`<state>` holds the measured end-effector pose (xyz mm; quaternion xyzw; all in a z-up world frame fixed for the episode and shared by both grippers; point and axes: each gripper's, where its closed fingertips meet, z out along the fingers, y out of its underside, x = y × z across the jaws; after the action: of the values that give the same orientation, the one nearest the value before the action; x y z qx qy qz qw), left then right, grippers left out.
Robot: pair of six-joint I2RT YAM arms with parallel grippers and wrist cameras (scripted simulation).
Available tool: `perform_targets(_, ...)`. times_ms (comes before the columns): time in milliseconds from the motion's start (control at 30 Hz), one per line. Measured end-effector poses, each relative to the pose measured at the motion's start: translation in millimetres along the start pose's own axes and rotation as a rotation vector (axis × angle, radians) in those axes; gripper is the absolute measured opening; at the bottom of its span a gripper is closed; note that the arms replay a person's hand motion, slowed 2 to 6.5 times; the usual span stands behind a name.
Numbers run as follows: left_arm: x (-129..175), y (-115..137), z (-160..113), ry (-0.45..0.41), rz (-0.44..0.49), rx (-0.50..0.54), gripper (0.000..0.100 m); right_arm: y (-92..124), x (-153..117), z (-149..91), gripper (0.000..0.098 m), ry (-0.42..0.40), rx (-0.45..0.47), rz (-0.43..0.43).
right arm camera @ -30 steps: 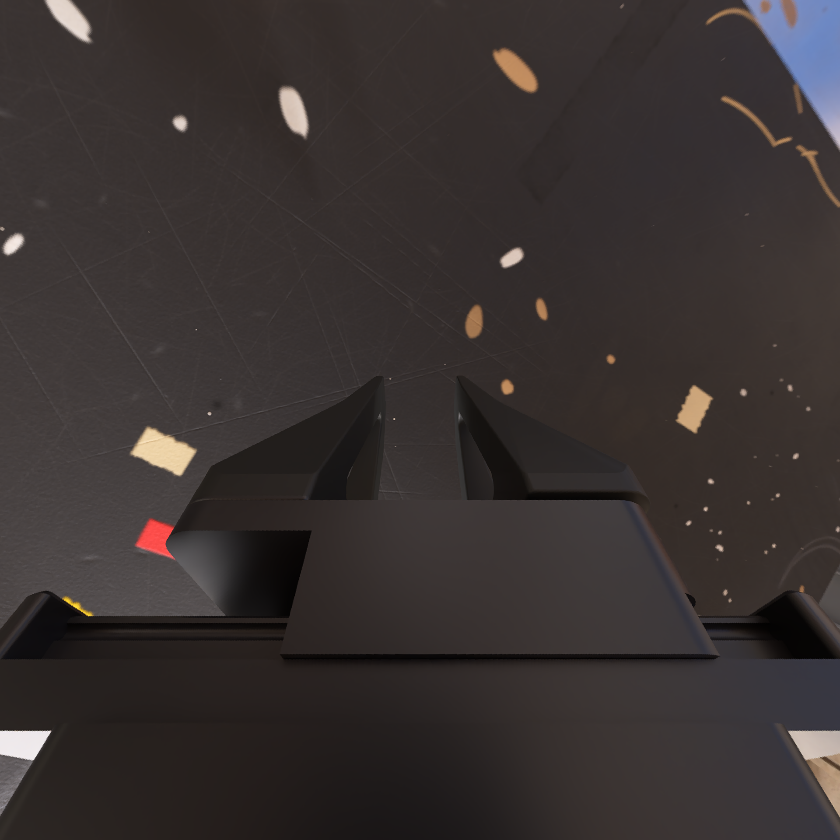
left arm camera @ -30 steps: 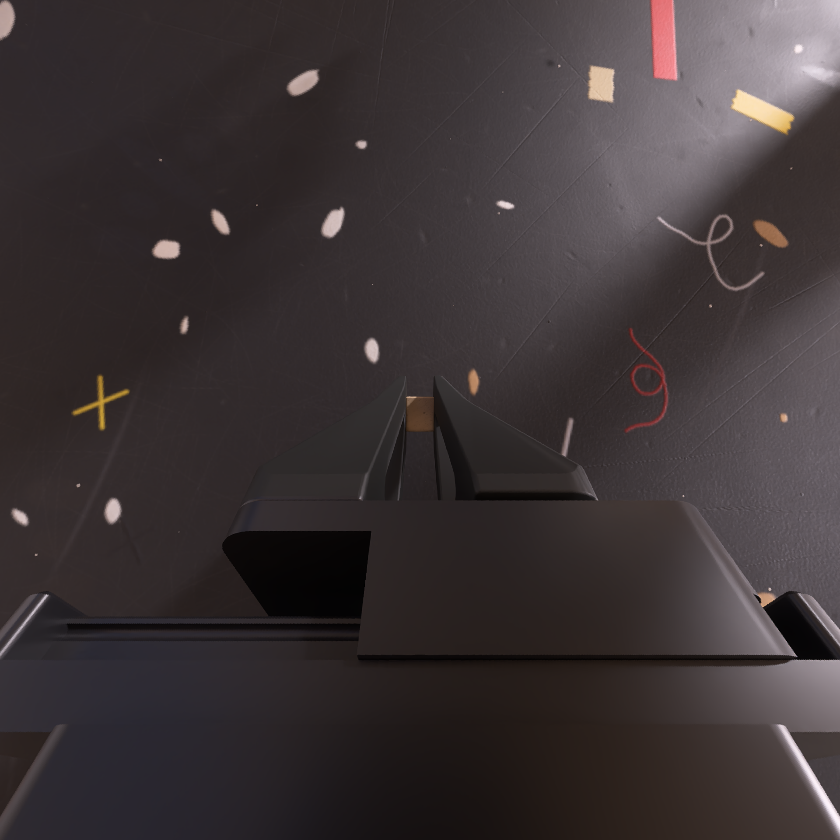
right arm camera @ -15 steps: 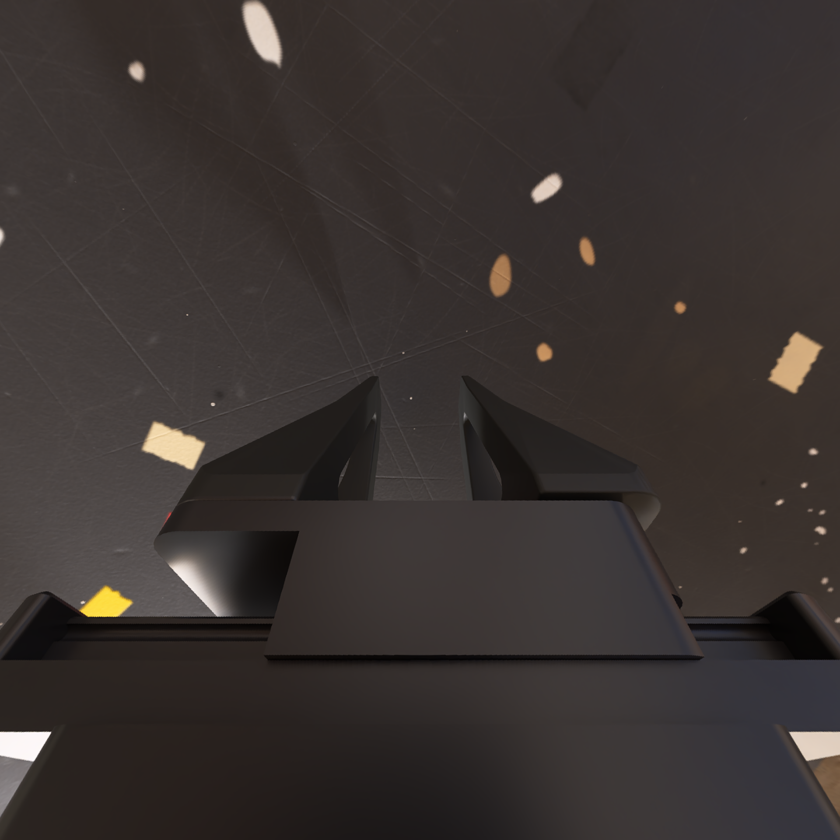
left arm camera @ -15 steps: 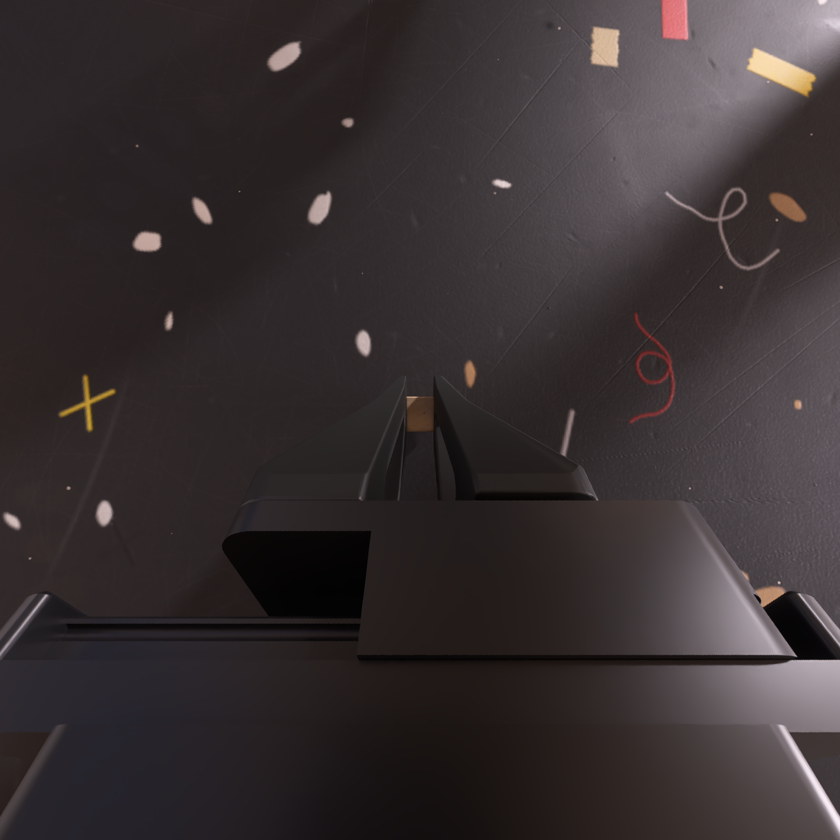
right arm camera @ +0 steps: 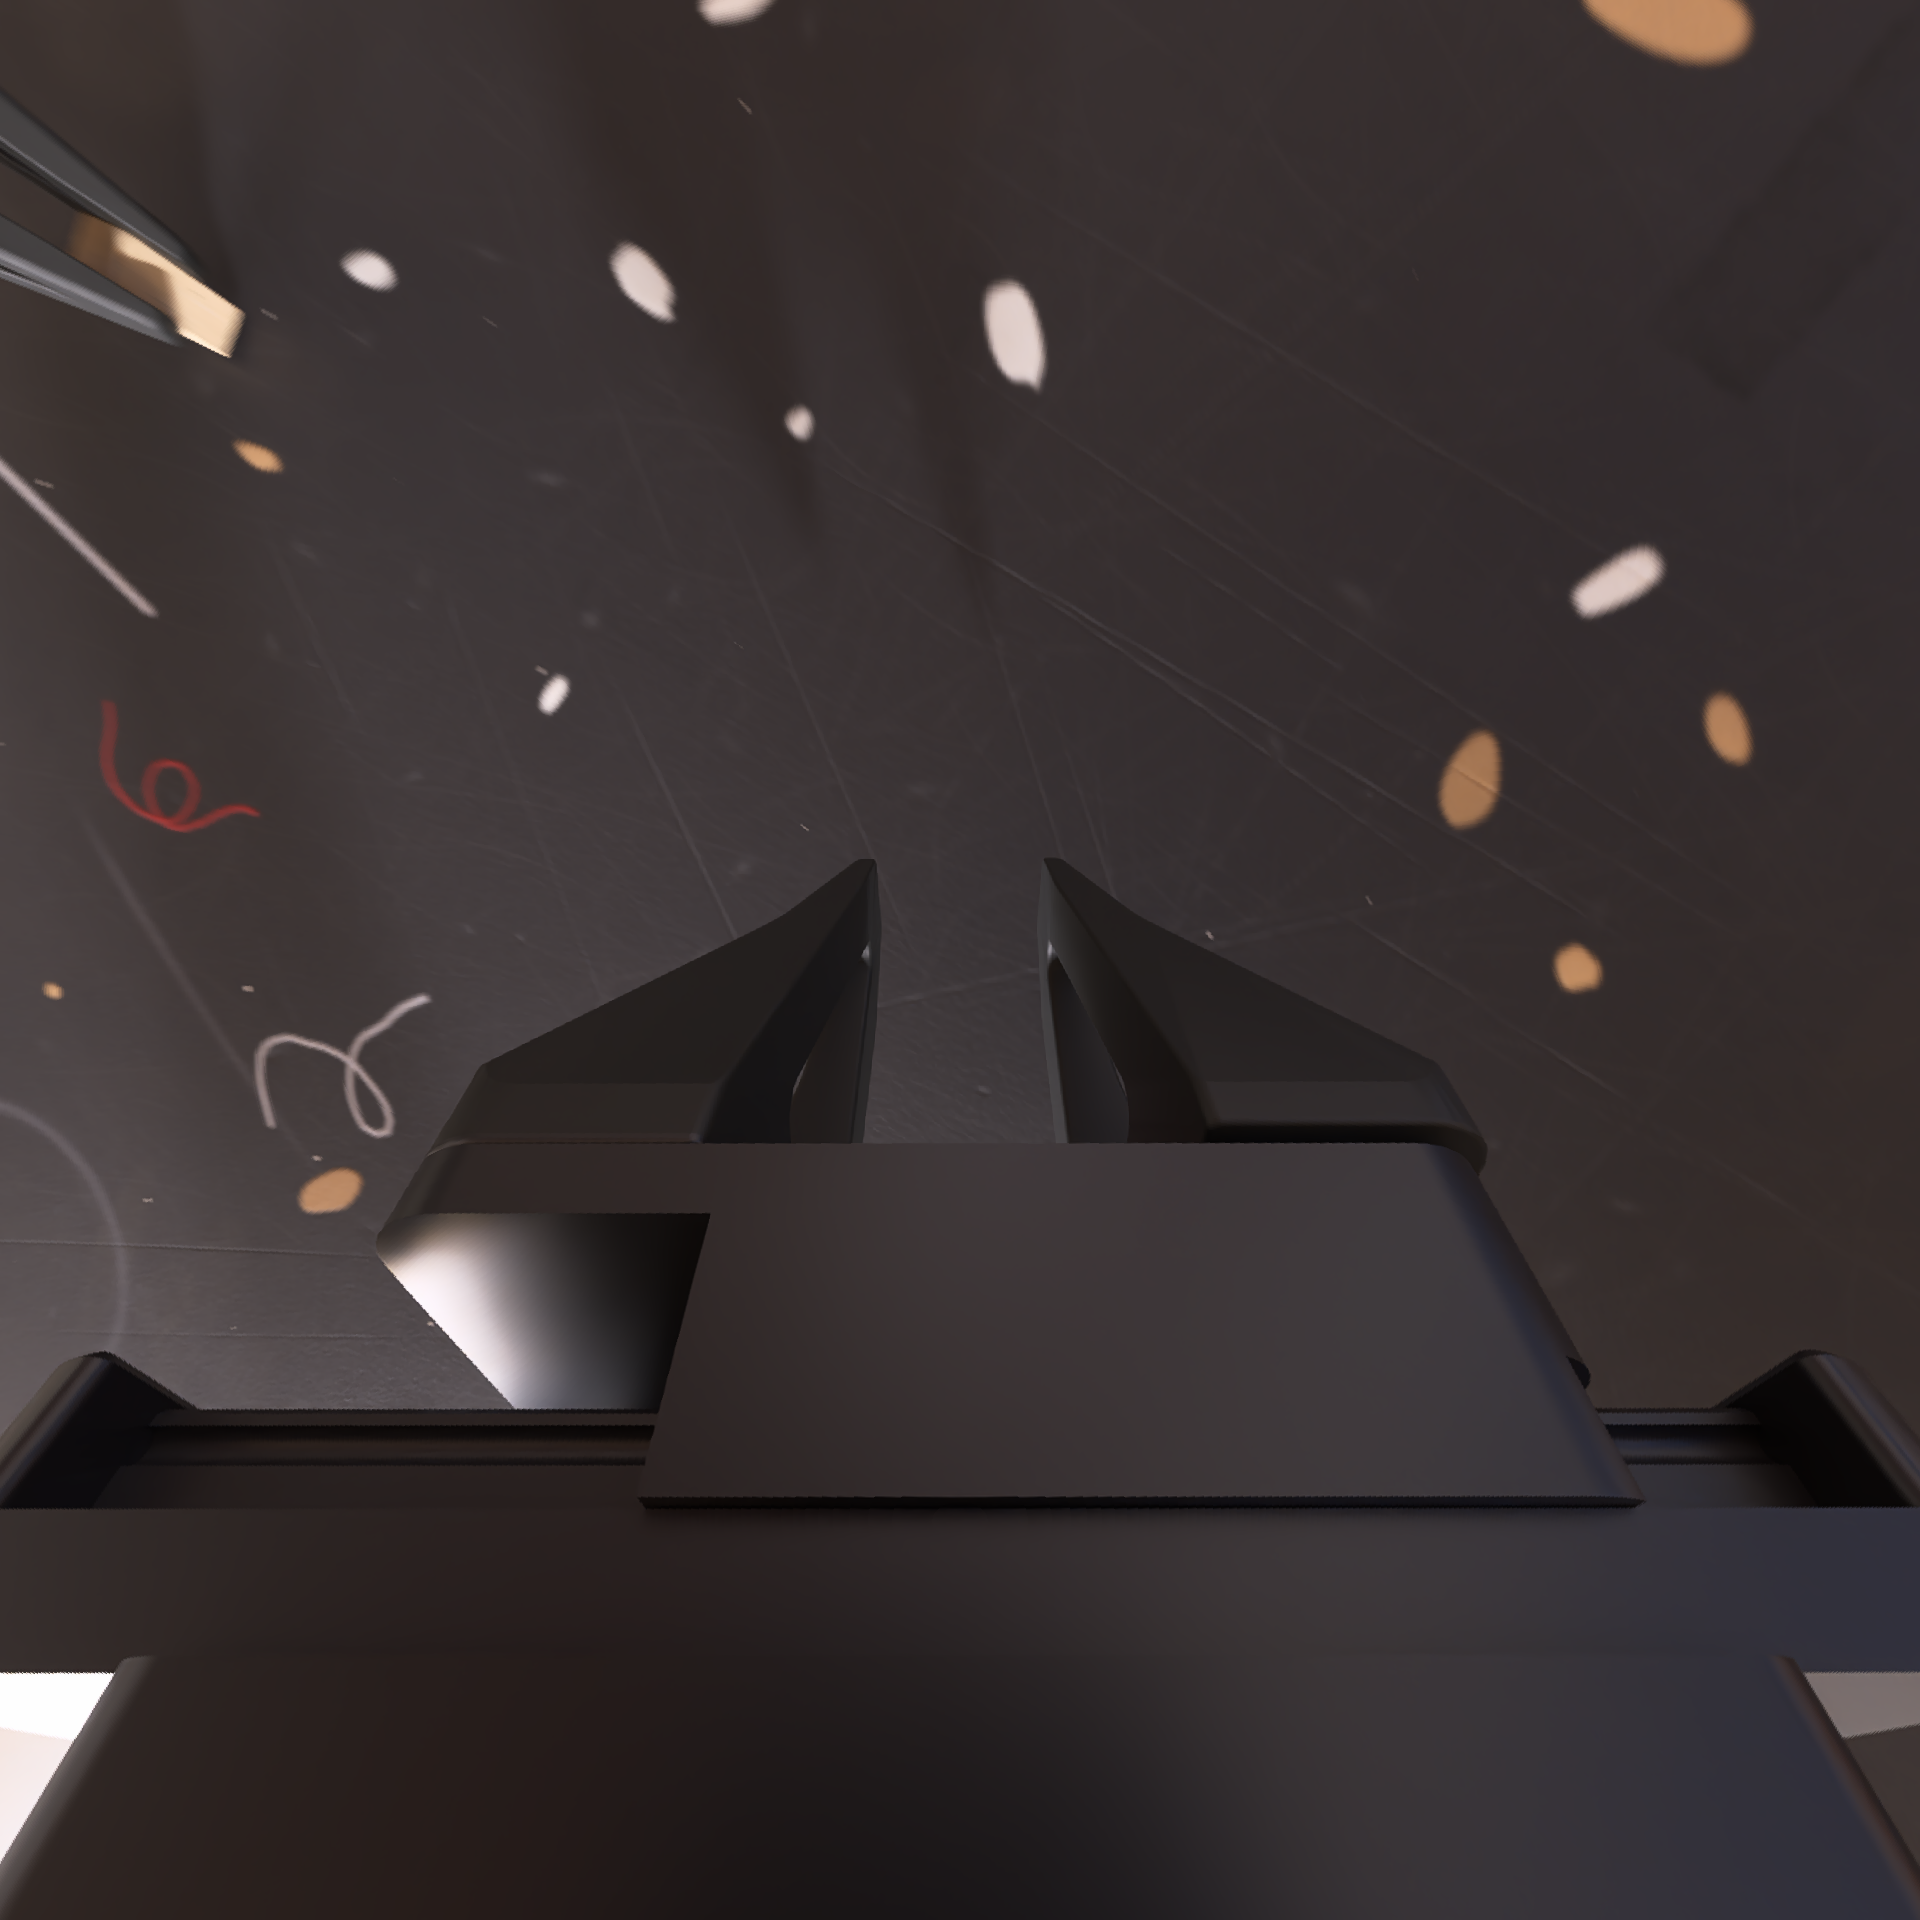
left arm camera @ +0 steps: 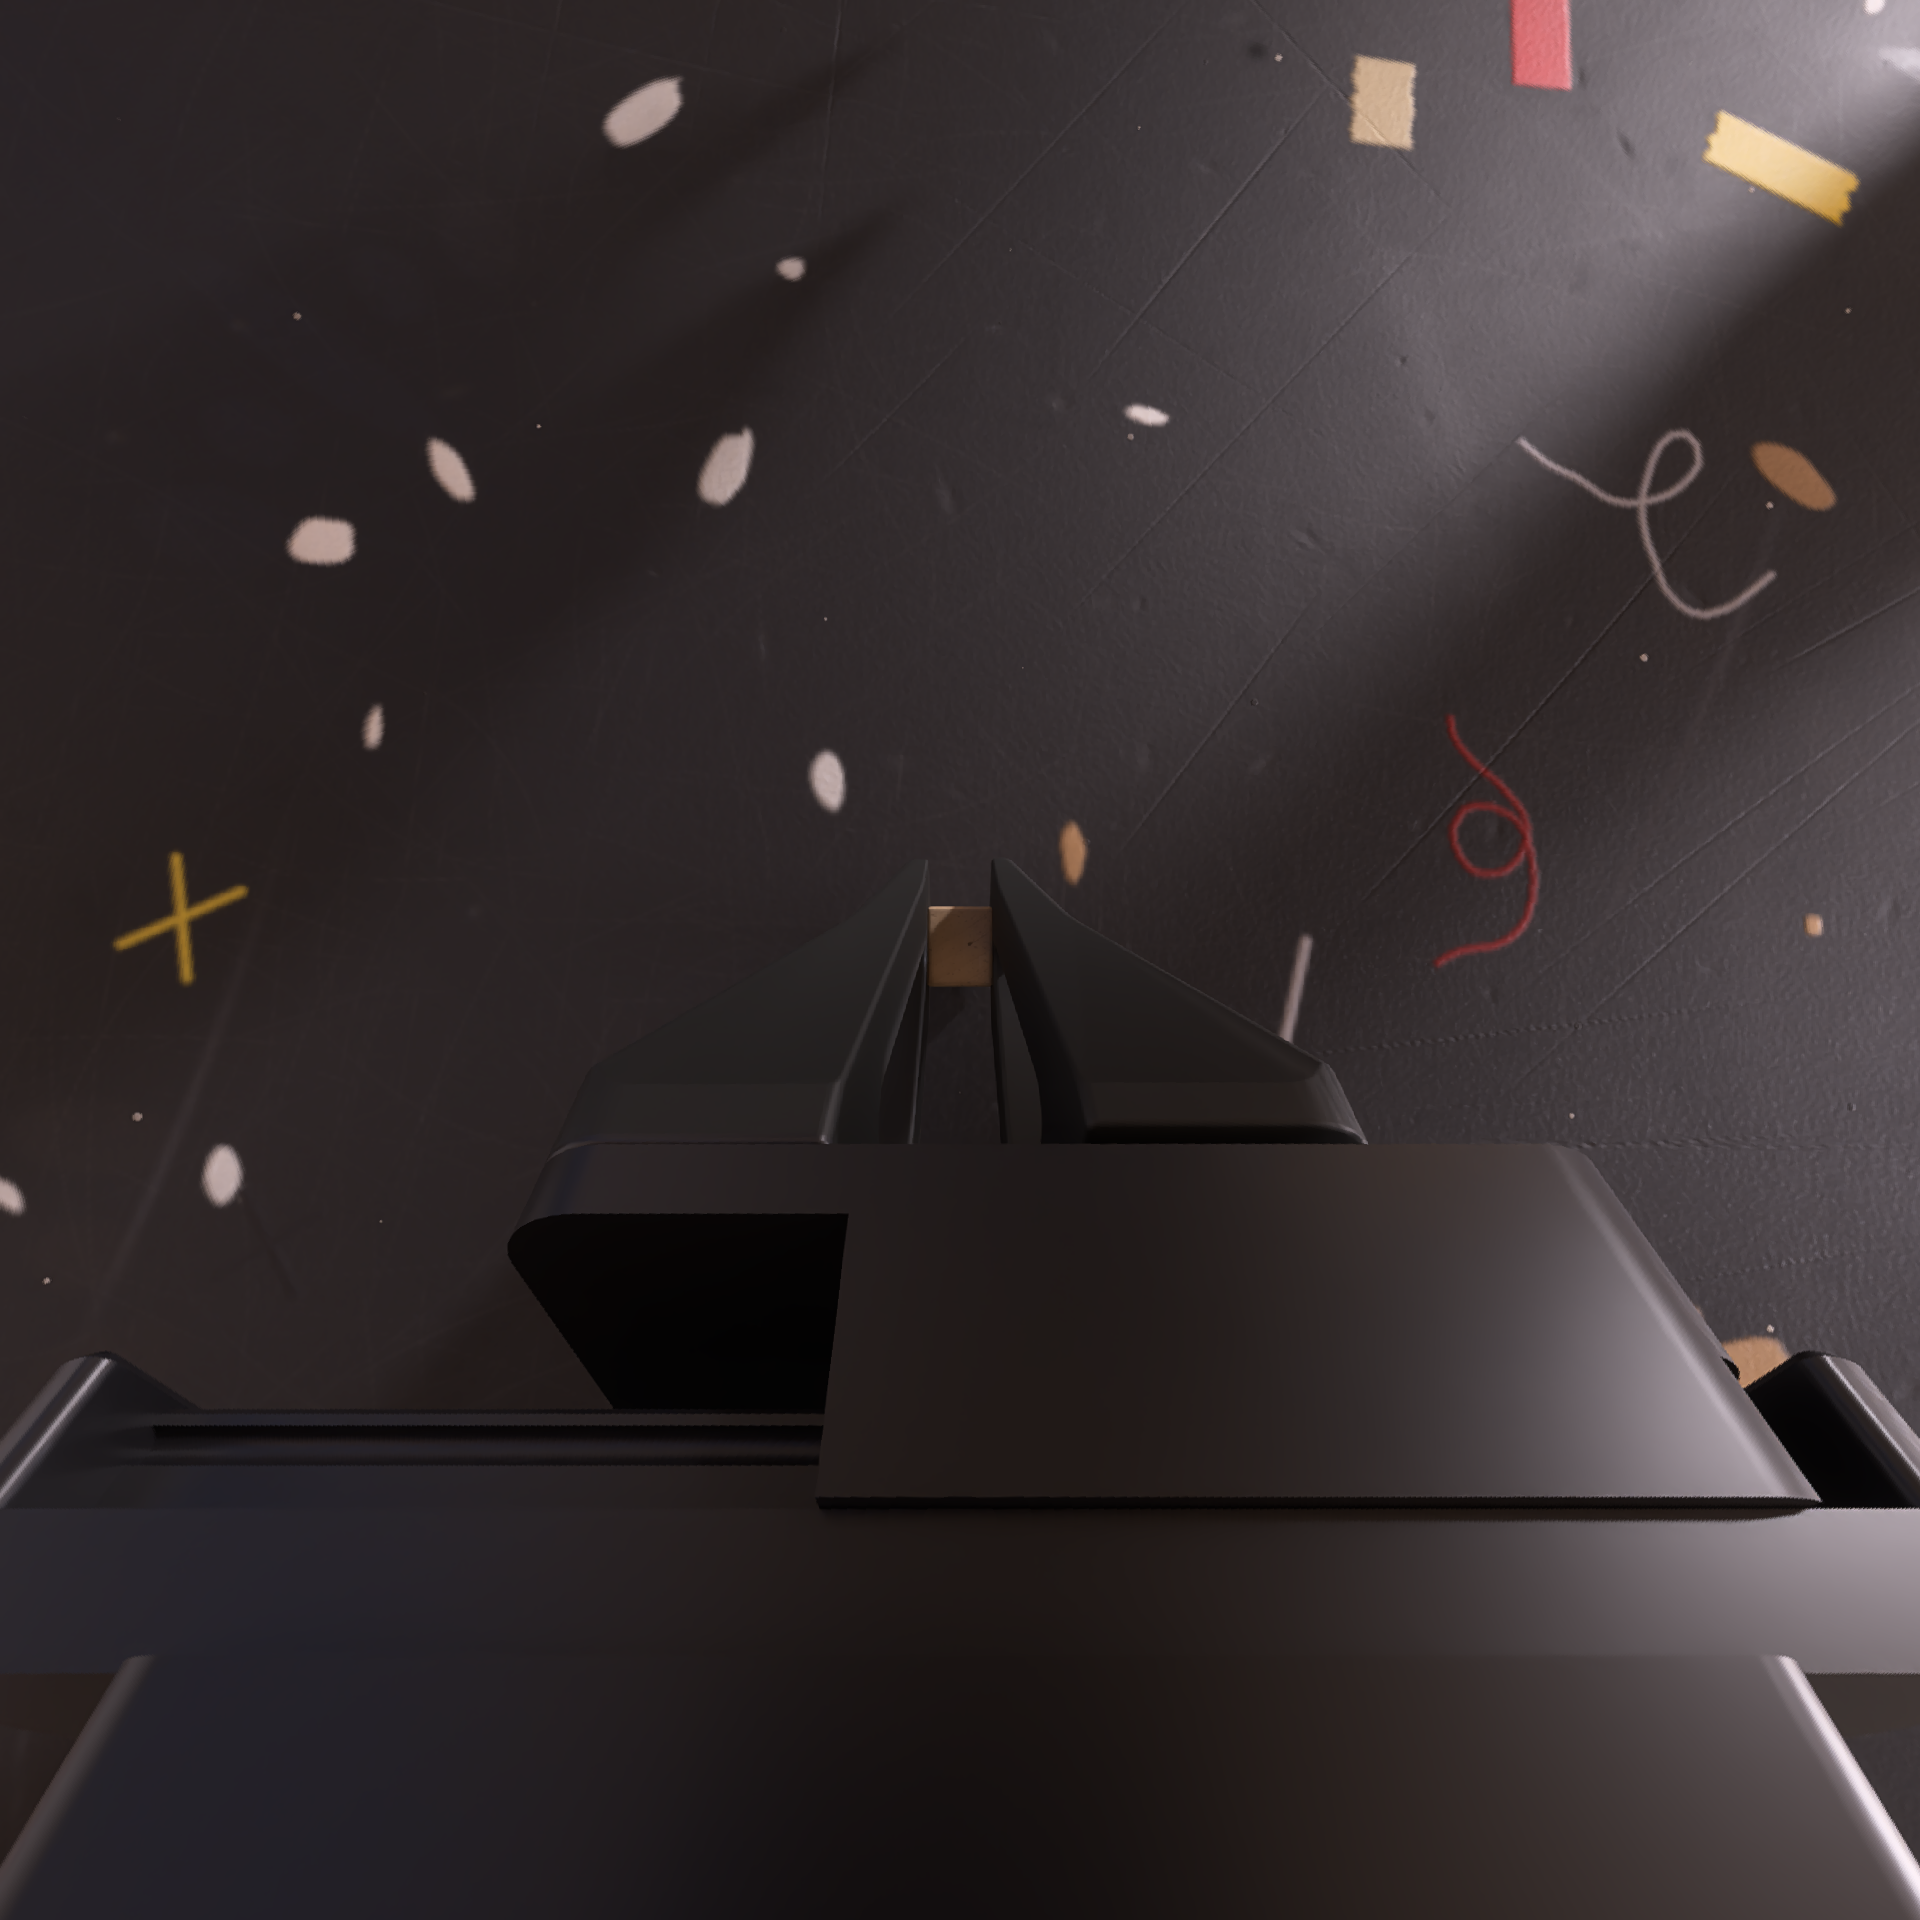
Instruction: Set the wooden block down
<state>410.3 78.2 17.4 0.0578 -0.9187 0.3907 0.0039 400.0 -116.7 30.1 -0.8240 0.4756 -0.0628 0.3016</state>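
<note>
Since the earlier frames the right arm has swung round: its camera now catches the left gripper (right arm camera: pixel 156 281) with the wooden block (right arm camera: pixel 203 317) at the far left edge, along with a red squiggle (right arm camera: pixel 166 784) and a white squiggle (right arm camera: pixel 332 1060) that were not in its view a second ago. The left camera's view has shifted only a little, its marks sitting close to where they were at the start. In the left wrist view the left gripper (left arm camera: pixel 958 883) has its two dark fingers drawn close together, pinching the wooden block (left arm camera: pixel 958 945) between them near the tips; a small tan face of the block shows in the narrow gap. The block hangs above the dark table (left arm camera: pixel 1039 520), and whether it touches the surface cannot be told. The table is scratched and strewn with pale oval flecks, a yellow cross (left arm camera: pixel 180 917) at the left, a red squiggle (left arm camera: pixel 1491 847) to the right of the fingers, a white squiggle (left arm camera: pixel 1652 520) farther off, and pieces of yellow tape (left arm camera: pixel 1779 166) and red tape (left arm camera: pixel 1541 42) at the far right. In the right wrist view the right gripper (right arm camera: pixel 958 883) has its fingers spread apart with only bare table (right arm camera: pixel 1247 520) showing between them; it grips nothing.
</note>
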Motion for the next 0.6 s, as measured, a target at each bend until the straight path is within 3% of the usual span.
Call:
perform_targets(100, 0.0, 0.0, 0.0, 0.000, 0.000, 0.000, 0.010, -9.3, -7.0, 0.2, 0.0253, -0.036, 0.040, -0.013)
perform_targets(200, 0.0, 0.0, 0.0, 0.000, 0.000, 0.000, 0.010, -13.7, -6.6, -1.2, 0.0245, -0.014, 0.057, -0.040)
perform_targets(400, 0.5, 0.3, 0.0, 0.002, -0.002, -0.001, 0.010, -14.4, 14.9, -9.2, 0.0231, 0.162, 0.047, -0.150)
perform_targets(600, 1.0, 0.8, 0.3, 0.008, -0.007, -0.004, 0.010, -2.2, 38.0, -13.5, 0.0216, 0.325, -0.038, -0.229)
